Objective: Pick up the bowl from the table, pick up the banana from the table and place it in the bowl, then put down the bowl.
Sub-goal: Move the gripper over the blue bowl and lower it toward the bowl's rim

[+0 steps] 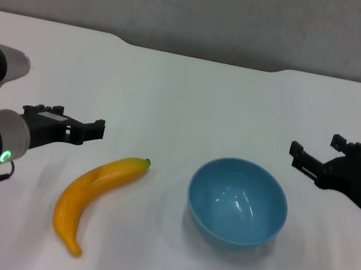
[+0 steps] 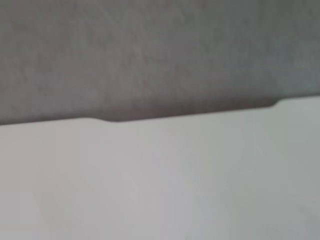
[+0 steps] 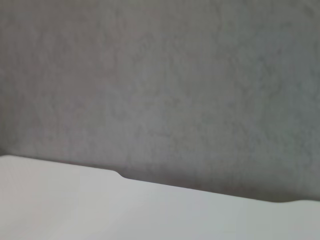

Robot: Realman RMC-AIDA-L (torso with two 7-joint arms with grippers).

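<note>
Lighting even and bright overhead. Soft, faint shadows under the bowl (image 1: pixel 237 202) and banana (image 1: pixel 95 191); small glare spots inside the bowl. Both wrist views blurred; tabletop (image 2: pixel 165 180) washed out.

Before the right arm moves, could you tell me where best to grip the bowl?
Probably the bowl's right rim, one finger inside, one outside. It sits upright, empty, its thin rim exposed, and the right gripper hovers at that side. The banana lies left, clear of it.
</note>
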